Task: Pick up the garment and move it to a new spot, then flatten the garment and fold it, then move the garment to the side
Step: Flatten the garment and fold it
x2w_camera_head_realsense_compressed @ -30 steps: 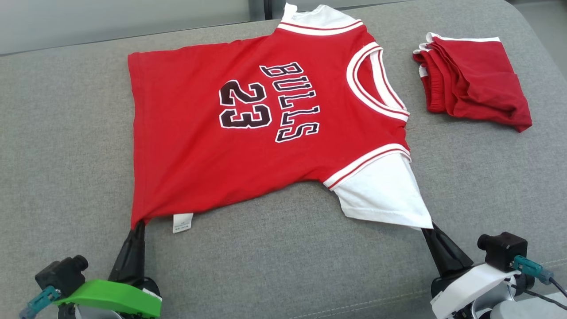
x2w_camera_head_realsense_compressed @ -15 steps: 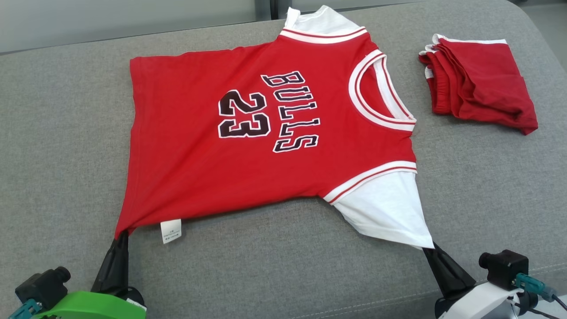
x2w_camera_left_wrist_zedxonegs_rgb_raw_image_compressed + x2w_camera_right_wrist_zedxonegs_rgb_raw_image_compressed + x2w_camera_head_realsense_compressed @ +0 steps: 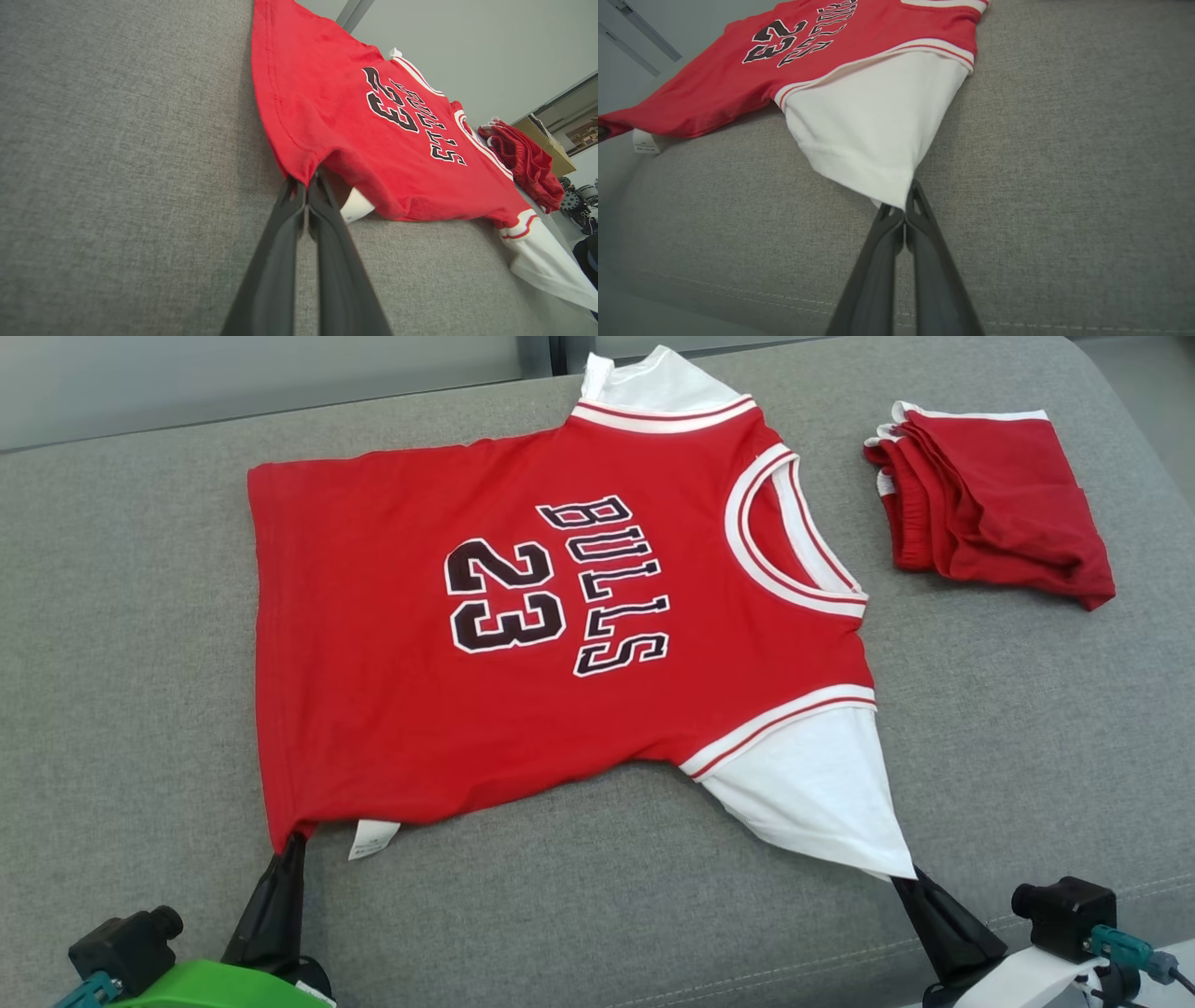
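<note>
Now we pinch the Bulls jersey point(image 3: 523, 616) at two corners.
Our left gripper point(image 3: 293, 842) clamps the red hem corner point(image 3: 299, 163); our right gripper point(image 3: 902, 879) clamps the white sleeve tip point(image 3: 892, 191).

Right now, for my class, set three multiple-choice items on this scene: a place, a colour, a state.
1. Relative to the jersey, the folded red garment lies: A) left B) right C) on top.
2. The sleeve in the right gripper is: A) white B) black C) green.
3. The left gripper is: A) open B) shut on nothing C) shut on the jersey's corner.
B: it lies apart, on the robot's right. A: white cloth runs into the grip. C: it pinches the red corner.
</note>
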Robot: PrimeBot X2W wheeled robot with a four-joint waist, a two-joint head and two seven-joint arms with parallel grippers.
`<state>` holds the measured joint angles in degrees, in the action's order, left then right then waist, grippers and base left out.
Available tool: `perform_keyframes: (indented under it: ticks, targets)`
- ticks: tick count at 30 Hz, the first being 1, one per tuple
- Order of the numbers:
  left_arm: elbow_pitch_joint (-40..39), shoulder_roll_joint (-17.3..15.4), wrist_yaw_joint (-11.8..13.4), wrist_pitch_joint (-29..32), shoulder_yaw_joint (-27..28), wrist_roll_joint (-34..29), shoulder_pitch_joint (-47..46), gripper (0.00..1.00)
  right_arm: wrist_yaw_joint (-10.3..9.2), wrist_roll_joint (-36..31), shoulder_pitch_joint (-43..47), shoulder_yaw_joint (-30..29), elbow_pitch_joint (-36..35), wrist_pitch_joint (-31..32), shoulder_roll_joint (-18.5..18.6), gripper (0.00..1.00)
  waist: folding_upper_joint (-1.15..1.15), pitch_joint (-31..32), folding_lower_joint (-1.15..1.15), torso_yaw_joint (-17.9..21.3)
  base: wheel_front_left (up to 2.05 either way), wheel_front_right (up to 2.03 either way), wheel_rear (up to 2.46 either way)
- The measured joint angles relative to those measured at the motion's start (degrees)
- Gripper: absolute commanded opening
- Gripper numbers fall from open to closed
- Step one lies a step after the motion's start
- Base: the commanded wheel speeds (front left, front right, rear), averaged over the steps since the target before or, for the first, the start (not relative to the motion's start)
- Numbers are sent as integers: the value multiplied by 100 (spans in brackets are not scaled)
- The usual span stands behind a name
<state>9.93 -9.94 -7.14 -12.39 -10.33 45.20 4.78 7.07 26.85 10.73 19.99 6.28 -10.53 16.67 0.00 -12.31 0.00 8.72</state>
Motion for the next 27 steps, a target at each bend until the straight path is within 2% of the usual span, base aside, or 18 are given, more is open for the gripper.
perform_keyframes:
  ticks: [16, 27]
  targets:
    - [71, 51, 0, -1, -303, 1, 165, 0, 0, 44, 49, -35, -136, 9, 125, 0, 0, 520, 0, -94, 0, 0, 0]
    - [-65, -57, 2, -4, -70, 19, 609, 0, 0, 34, 227, 174, -411, 211, 163, 0, 0, 890, 0, 43, 0, 0, 0]
